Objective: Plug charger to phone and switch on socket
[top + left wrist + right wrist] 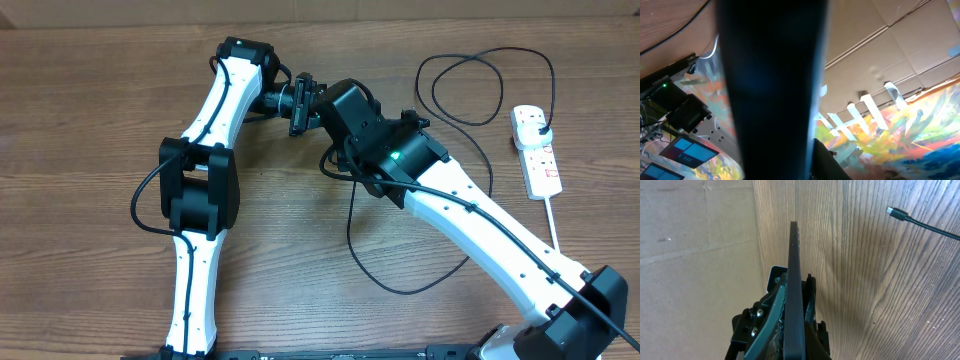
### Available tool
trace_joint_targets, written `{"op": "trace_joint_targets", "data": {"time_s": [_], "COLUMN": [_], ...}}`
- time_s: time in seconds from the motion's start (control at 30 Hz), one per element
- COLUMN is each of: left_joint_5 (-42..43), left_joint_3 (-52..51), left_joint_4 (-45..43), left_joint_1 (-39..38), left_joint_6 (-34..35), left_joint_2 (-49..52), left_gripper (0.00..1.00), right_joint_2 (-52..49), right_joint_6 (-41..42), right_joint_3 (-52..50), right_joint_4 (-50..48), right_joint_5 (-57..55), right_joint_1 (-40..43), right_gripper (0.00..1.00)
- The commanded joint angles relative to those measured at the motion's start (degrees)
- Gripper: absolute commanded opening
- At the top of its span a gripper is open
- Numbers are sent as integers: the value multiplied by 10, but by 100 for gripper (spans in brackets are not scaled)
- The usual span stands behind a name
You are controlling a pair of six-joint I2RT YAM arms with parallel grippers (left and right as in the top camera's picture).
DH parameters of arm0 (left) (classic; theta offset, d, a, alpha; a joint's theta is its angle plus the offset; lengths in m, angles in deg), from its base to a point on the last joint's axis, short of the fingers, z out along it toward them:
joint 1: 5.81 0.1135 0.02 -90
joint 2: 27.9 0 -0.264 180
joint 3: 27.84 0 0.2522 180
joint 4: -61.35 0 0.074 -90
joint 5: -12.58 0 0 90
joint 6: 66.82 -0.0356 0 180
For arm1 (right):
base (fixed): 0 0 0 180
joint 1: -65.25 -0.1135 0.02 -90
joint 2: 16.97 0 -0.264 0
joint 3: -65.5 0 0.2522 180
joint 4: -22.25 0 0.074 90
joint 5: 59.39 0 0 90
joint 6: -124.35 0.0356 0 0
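Grips the phone (795, 250) edge-on in the right end effector (795, 291), jaws pressed narrow against both faces, with the thin dark frame running up the middle of the right wrist view and the wood-grain counter (865, 295) behind it. Shows the connector tip (892, 211) of the charger (400, 272) at the upper right of that same view, lying on the counter well apart from the phone. Brings both wrists together in the upper middle of the overhead view, with the left end effector (298, 103) pointing rightward from the upper left to meet the right arm's black wrist. Cannot tell from the overhead view whether the left end effector is wide or narrow, nor whether it touches the phone. Finds only a broad, blurred dark slab (772, 90) filling the middle of the left wrist view, with the fingers hidden. Traces the thin black cable through a loop near the upper right of the overhead frame, then under the right arm and round a wide curve at lower centre. Finds the socket (537, 150) at the right edge of the overhead view, lying on the counter well apart from both arms, with the white plug (538, 124) seated in its upper outlet and red-marked switches below it. Follows the thick white cord (553, 225) from the socket's lower end down toward the lower right.
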Motion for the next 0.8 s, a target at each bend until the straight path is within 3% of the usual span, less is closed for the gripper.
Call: {"op": "trace_joint_targets", "data": {"time_s": [0.0, 0.3, 0.77], "left_joint_5": [7, 7, 7], "left_joint_3": [12, 12, 12], "left_joint_4": [4, 3, 4], "left_joint_1": [-4, -4, -4], "left_joint_6": [7, 4, 4], "left_joint_2": [0, 0, 0], "left_gripper": [25, 33, 22], "right_joint_2": [4, 4, 4], "right_joint_6": [80, 80, 80], "right_joint_3": [15, 15, 15], "right_joint_4": [-4, -5, -6], "right_joint_5": [-13, -38, -38], "right_joint_1": [0, 0, 0], "right_gripper": [4, 4, 4]}}
